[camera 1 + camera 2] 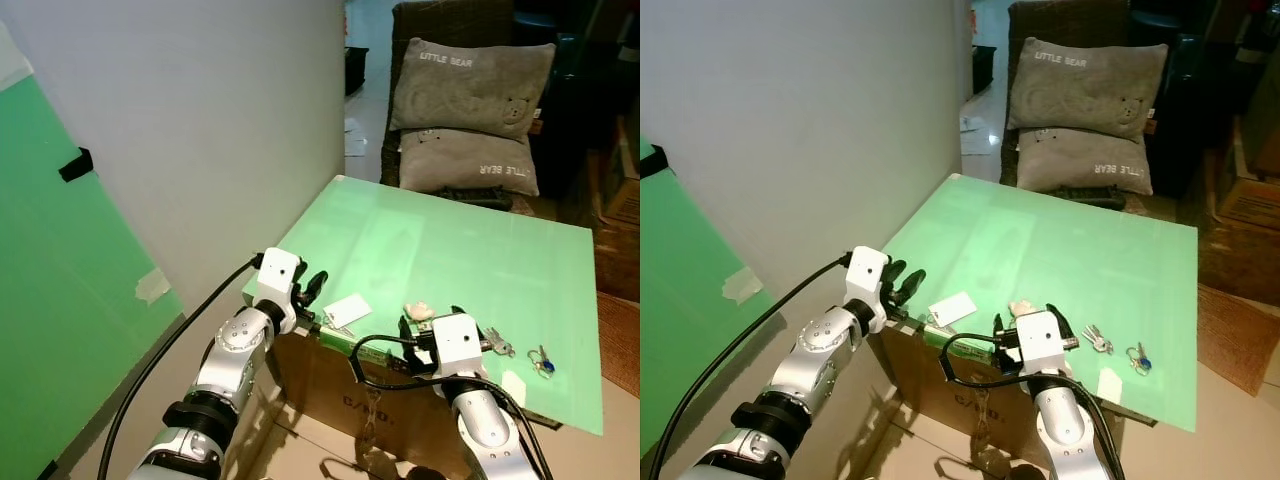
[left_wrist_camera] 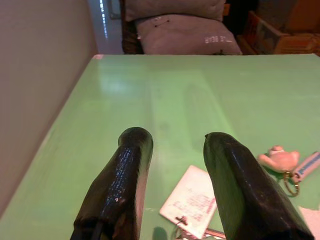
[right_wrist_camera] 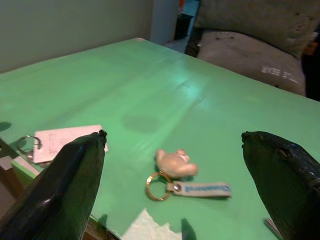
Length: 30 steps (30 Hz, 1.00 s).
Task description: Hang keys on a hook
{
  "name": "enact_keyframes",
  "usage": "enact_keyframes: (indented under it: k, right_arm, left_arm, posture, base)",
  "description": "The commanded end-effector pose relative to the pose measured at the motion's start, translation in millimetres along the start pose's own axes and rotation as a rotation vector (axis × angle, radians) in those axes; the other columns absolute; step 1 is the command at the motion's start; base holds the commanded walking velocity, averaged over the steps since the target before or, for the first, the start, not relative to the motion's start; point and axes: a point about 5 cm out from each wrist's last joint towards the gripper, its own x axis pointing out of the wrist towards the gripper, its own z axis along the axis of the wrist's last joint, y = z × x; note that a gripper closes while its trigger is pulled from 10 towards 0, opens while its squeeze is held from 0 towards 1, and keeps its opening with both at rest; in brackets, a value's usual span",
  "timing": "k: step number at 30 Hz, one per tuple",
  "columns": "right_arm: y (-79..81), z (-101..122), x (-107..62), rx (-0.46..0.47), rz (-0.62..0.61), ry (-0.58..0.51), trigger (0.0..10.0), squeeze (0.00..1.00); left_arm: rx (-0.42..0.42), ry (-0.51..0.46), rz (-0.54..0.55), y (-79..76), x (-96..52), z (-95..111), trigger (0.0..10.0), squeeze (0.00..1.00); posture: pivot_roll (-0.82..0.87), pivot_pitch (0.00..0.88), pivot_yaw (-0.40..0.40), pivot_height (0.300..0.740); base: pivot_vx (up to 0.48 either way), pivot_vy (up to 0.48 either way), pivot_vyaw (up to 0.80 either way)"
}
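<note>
Right gripper [image 3: 175,185]: at the near edge of the green table [image 1: 450,230], fingers spread wide and holding nothing, pointing out over the tabletop.
Left gripper [image 2: 175,180]: also at the near edge, on the wall side, fingers parted and empty, with a white tag [image 2: 192,200] lying between and just beyond the tips.
White tag set: the tag carries a small ring at its near corner, hard against the table edge; whether keys hang from it I cannot tell.
Charm keyring [image 3: 172,165]: a pale figure on a gold ring with a light blue strap [image 3: 200,189], lying flat just ahead of the right gripper and inside the span of its fingers; the strap runs across the gripper's line of reach, not along it.
Silver keys [image 1: 497,346]: on the table just outside the right gripper, toward the robot's right.
Blue-tagged keys [image 1: 541,362]: a little further right, near the table's right side.
Nearer arm: the right, for the charm keyring and both bunches; the left only for the white tag.
Hook [image 1: 75,164]: a black piece on the green panel [image 1: 60,300] far to the left, well apart from every keyring; it looks the likely hook.
Beyond: grey cushions [image 1: 470,85] behind the table's far edge.
</note>
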Motion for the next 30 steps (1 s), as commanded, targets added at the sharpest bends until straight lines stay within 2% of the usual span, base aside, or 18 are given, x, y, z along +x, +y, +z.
enact_keyframes:
  k: [1, 9, 19, 30]
  right_arm:
    - [-0.1, 7.0, 3.3, -0.011, -0.006, -0.030, 10.0, 0.00]
    - [1.5, 7.6, 4.8, -0.027, -0.001, -0.023, 10.0, 0.00]
    - [0.2, 7.2, 5.2, -0.036, -0.004, -0.023, 10.0, 0.00]
    - [-1.9, 8.8, 6.3, -0.037, -0.018, -0.030, 10.0, 0.00]
  left_arm:
    - [0.000, -0.008, -0.002, 2.2, 1.6, 4.3, 10.0, 0.00]
    - [0.018, -0.001, -0.018, 0.0, 1.1, 2.0, 10.0, 0.00]
    - [0.032, -0.002, -0.032, -0.2, 0.8, 1.9, 10.0, 0.00]
    - [0.084, -0.012, -0.095, 0.9, 3.0, 7.2, 10.0, 0.00]
  posture:
    - [-0.19, 0.000, 0.118, 0.689]
    - [-0.19, 0.000, 0.114, 0.689]
    - [-0.19, 0.000, 0.110, 0.689]
    - [-0.19, 0.000, 0.110, 0.689]
  base:
    - [0.000, 0.000, 0.00]
    - [0.000, 0.000, 0.00]
    - [0.000, 0.000, 0.68]
    - [0.000, 0.000, -0.05]
